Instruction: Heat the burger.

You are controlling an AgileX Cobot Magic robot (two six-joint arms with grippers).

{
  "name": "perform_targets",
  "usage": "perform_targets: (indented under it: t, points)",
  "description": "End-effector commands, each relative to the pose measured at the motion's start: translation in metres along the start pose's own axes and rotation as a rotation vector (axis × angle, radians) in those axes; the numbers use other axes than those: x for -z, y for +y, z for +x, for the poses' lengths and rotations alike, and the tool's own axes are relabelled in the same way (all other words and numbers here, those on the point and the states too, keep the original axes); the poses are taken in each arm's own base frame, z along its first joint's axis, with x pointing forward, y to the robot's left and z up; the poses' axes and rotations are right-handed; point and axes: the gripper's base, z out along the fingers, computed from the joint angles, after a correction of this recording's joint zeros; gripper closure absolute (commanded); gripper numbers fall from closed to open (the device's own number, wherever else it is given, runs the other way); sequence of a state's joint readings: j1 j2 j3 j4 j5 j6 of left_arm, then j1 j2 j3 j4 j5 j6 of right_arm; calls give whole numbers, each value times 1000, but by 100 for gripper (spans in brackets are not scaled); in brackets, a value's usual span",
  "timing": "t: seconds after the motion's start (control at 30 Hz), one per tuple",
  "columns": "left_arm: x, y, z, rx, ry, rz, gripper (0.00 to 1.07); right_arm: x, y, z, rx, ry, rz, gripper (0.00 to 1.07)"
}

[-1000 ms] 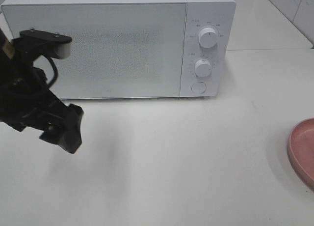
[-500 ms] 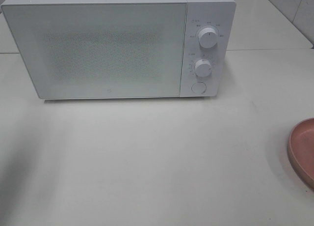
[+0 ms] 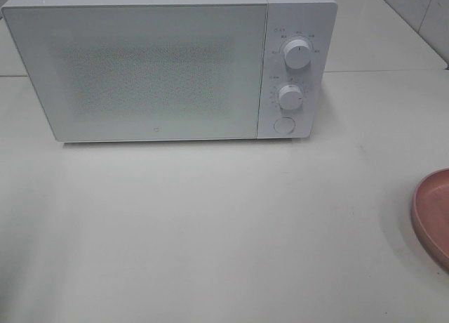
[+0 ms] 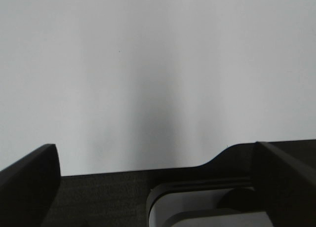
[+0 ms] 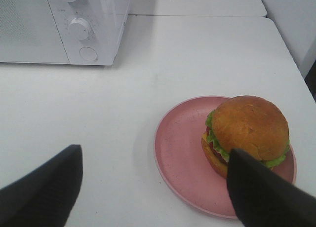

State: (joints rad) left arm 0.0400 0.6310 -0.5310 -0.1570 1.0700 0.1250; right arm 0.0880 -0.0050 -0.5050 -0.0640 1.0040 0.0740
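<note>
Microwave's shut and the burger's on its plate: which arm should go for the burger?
Right, probably. Its open gripper hovers just short of the burger on the pink plate; the left gripper sees only bare table.

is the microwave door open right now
No, the microwave has its door shut flush with the front panel, while the burger sits outside on the pink plate.

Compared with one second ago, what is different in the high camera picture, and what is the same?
The left arm, which stood in front of the microwave's left side, has pulled back out of the high view, off to the left. It took hold of nothing and let nothing go. The microwave, with its door shut, and the pink plate at the right edge stayed where they were.
</note>
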Motion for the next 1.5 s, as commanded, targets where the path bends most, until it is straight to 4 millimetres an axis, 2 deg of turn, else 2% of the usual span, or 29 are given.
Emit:
perform_targets:
  t: [0.03, 0.37, 0.57, 0.93, 1.5]
  points:
    - [6, -1, 9, -4, -85, -9, 7, 3, 0, 2, 3, -23, 10, 32]
    - [40, -7, 38, -44, -373, -24, 7, 3, 0, 2, 3, -23, 10, 32]
    - [47, -9, 47, -52, -447, -17, 7, 3, 0, 2, 3, -23, 10, 32]
    - [65, -13, 77, -57, -669, -64, 7, 3, 0, 2, 3, -23, 10, 32]
    - [64, -14, 76, -42, -665, -77, 7, 3, 0, 2, 2, -22, 10, 32]
